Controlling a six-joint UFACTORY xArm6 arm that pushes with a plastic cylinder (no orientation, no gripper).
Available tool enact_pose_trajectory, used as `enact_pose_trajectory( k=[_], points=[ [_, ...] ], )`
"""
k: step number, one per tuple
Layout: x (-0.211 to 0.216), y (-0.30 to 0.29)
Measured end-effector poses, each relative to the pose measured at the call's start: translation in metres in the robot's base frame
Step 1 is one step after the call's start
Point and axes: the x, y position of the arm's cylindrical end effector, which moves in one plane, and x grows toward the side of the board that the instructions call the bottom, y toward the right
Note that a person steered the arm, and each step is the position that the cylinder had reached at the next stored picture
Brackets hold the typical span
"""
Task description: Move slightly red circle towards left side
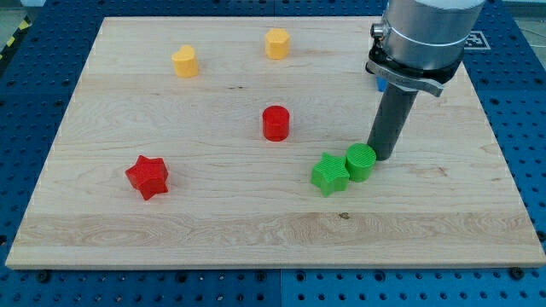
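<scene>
The tool is a bare rod, grasping nothing; my tip (381,158) rests beside the green circle (361,160), so the red circle (275,123), up-left, sits untouched on the counter (256,230).

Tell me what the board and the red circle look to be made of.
Board: looks like light wood, with visible grain lines and plank seams, matte finish. Red circle: probably plastic, uniformly coloured, with fine ridges on top; it could be painted wood. My tip is to its right in the view, beside the green circle.
</scene>
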Motion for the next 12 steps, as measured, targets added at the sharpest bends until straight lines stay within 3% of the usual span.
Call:
enact_pose_trajectory(
  k=[2, 5, 12],
  points=[
    [0.006, 0.000],
    [-0.019, -0.002],
    [-0.040, -0.089]
  ],
)
